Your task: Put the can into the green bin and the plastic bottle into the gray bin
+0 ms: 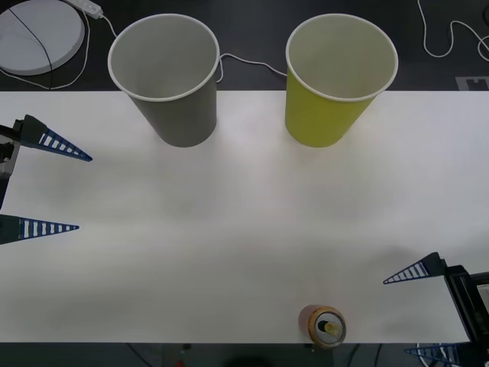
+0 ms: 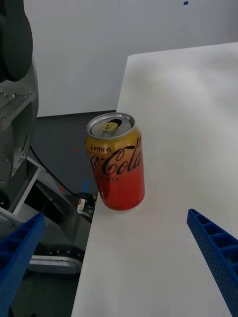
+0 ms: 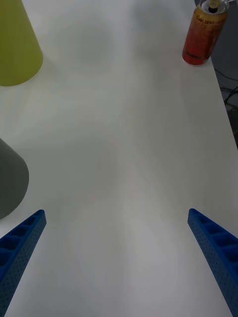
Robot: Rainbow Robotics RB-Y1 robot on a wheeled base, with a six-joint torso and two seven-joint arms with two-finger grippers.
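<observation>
Left tool: at the bench's left edge, fingers spread wide apart and holding nothing; it looks parked, aimed across the bare surface.

Gray bin: upright at the far side of the bench, left of centre, mouth open and nothing visible inside.

Green bin: upright at the far side, right of centre, well apart from the gray one, also with nothing visible inside.

Can: a red and gold lemon cola can, standing upright at the very near edge of the bench, right of centre, well apart from both bins.

Bench: white, bare between the bins and the can; no plastic bottle is on it.

Right tool: low at the near right corner, just beside the can, fingers apart with the can ahead of the gap, not touching it.

Step in hand: by the look of it, the approach to the can, the first pick; nothing is binned yet.

Next move calls for: sliding the right tool forward until the fingers straddle the can's body, closing squarely on it. The can sits on the lip, so a sideways nudge could tip it off the bench.
</observation>
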